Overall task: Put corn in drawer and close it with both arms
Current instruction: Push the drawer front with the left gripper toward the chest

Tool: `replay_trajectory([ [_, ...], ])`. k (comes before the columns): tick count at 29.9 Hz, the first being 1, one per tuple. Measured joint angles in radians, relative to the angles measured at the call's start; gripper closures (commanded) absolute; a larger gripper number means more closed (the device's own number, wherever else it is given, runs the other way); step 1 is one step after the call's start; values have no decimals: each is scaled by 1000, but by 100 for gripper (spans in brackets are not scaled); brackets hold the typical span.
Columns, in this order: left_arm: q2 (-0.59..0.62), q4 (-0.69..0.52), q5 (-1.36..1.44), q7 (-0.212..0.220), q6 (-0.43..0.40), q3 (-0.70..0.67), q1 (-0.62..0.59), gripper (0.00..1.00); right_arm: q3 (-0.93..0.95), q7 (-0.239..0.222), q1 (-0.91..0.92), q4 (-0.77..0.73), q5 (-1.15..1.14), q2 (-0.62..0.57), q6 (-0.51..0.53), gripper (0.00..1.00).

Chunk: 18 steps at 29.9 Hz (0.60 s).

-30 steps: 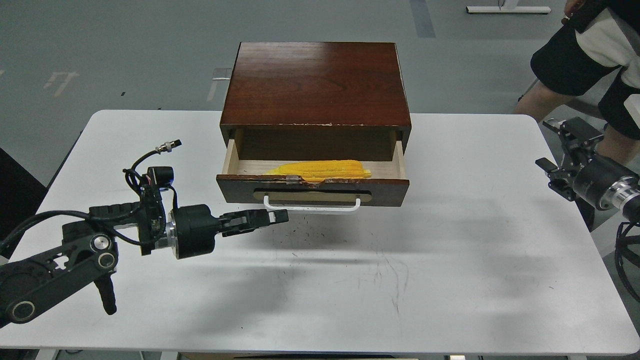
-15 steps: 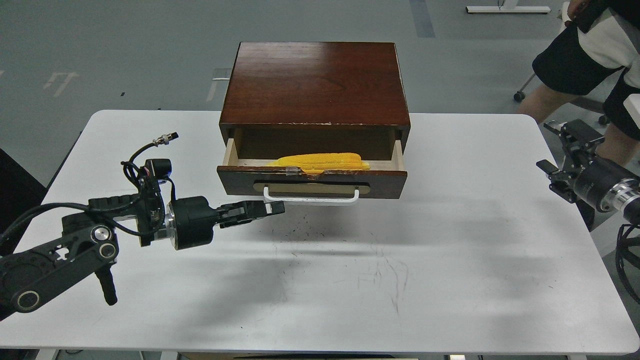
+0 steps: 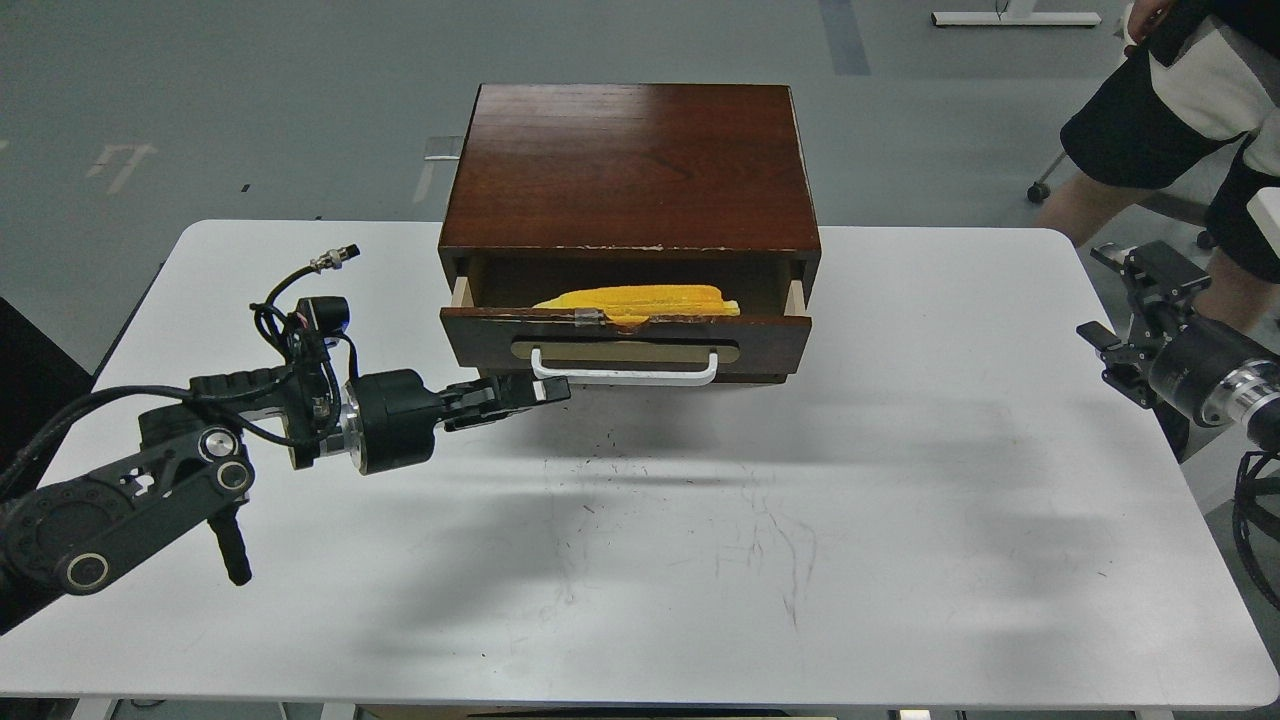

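Left gripper (image 3: 555, 391): fingers pressed together, nothing between them, pointing right along the table; the tips sit against the drawer front at the left end of the handle (image 3: 624, 369).

Left arm (image 3: 150, 480): black, jointed, entering from the lower left edge, with looped cables and a small connector standing above the wrist.

Right gripper (image 3: 1125, 305): fingers spread apart and empty, held off the right edge of the table — well apart from the drawer.

Right arm (image 3: 1215, 385): black with a silver ring, entering from the right edge.

Drawer (image 3: 625, 340): dark brown front, chipped along the top edge, white bar handle on a tan oval plate; partly open, pale wood sides showing at both ends.

Corn (image 3: 640, 300): bright yellow, lying lengthwise inside the drawer just behind the front, tapered end to the left.

Cabinet (image 3: 630, 165): reddish-brown box housing the drawer, standing at the far middle of the table.

Table (image 3: 700, 560): white top, scuffed with dark specks and scratches near the centre.

Person (image 3: 1180, 110): top right — legs, dark shorts, part of a pale top and a hand.
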Motion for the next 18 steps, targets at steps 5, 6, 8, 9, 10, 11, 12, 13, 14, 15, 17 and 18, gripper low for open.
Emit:
replay_trajectory([
  [5,-10,30,-2,-1,-1,0,-20,100,0,0,-1,0,0,0,-4,0],
  [6,-15,38,-6,-1,-1,0,-24,100,0,0,-1,0,0,0,-6,0],
  [8,-25,54,-18,0,-1,0,-34,100,0,0,-1,0,0,0,-11,0],
  [9,-29,61,-25,0,0,0,-38,100,0,0,-1,0,0,0,-13,0],
  [10,-33,68,-31,0,1,0,-41,100,0,0,-2,0,0,0,-15,0],
  [11,-35,74,-34,0,1,0,-43,100,0,0,-3,-1,0,0,-16,0],
  [12,-37,81,-37,0,2,0,-47,100,0,0,-4,-1,0,0,-18,0],
  [13,-38,89,-39,0,2,1,-52,100,0,0,-5,-1,0,0,-18,0],
  [14,-39,95,-40,0,3,2,-56,100,0,0,-6,-1,0,0,-18,0],
  [15,-39,100,-41,0,3,3,-58,100,1,0,-6,-1,0,-1,-18,0],
  [17,-39,106,-41,0,4,3,-59,100,1,0,-6,-1,0,-3,-19,0],
  [18,-39,108,-41,-1,4,3,-59,100,1,0,-7,-1,0,-4,-19,0],
])
